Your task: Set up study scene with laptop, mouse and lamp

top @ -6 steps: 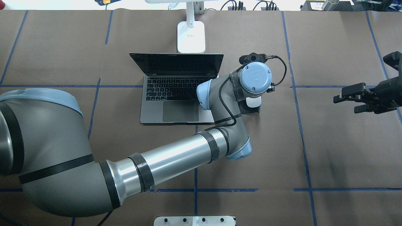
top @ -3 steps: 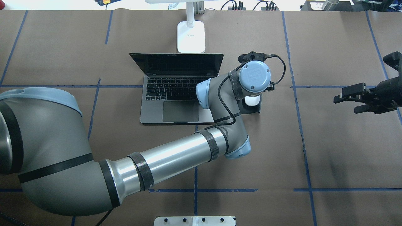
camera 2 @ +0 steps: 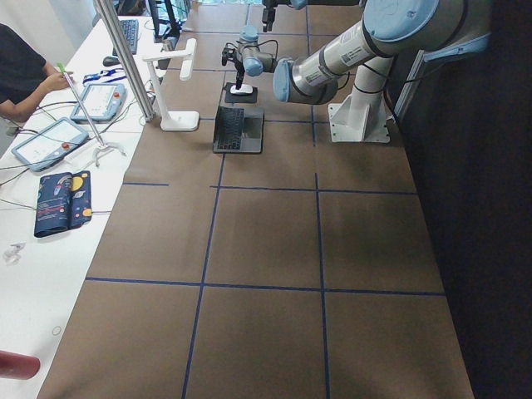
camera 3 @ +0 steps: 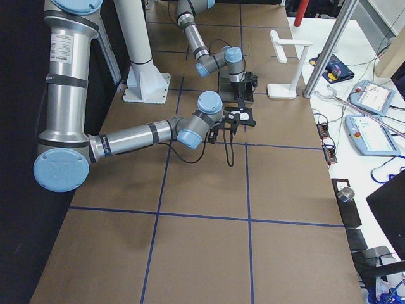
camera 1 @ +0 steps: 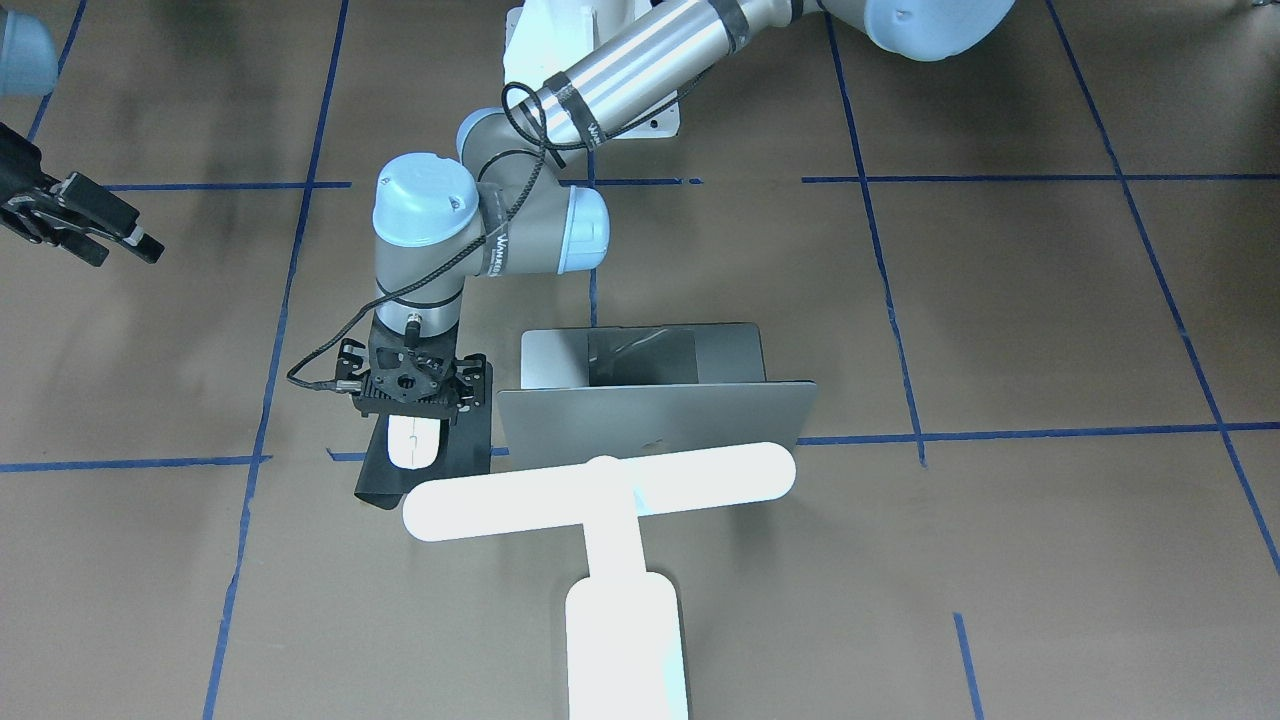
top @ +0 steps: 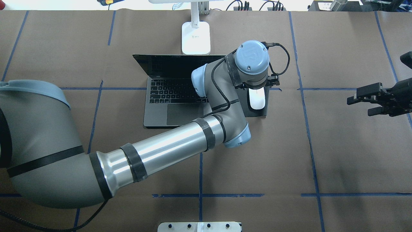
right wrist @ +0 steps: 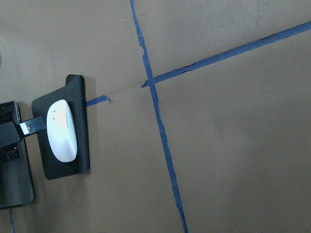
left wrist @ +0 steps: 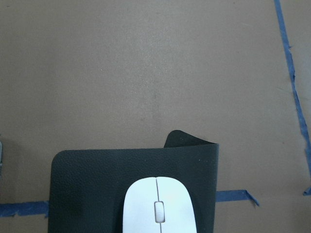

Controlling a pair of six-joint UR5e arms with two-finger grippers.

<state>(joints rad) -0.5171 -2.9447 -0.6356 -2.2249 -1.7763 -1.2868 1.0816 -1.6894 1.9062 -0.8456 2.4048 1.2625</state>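
The laptop (top: pixel 175 96) lies open at the table's middle, its lid (camera 1: pixel 650 420) standing up. The white lamp (camera 1: pixel 600 490) stands behind it, with its base (top: pixel 195 38) on the table. The white mouse (top: pixel 257 99) lies on a black mat (top: pixel 264 112) just right of the laptop. It also shows in the left wrist view (left wrist: pixel 158 206). My left gripper (camera 1: pixel 413 408) points down over the mouse's far end and looks open, off the mouse. One of its fingers (right wrist: pixel 30 125) shows beside the mouse. My right gripper (top: pixel 359 106) is open and empty, far to the right.
Brown paper with blue tape lines covers the table (top: pixel 338 154). The left arm's elbow (top: pixel 236 137) hangs over the laptop's right edge. A white pedestal plate (top: pixel 199 227) sits at the near edge. Tablets and cables lie beyond the far edge (camera 2: pixel 83 108).
The left wrist has moved away from the robot, toward the lamp side, uncovering most of the mouse on the mat. The right gripper has drifted slightly right.
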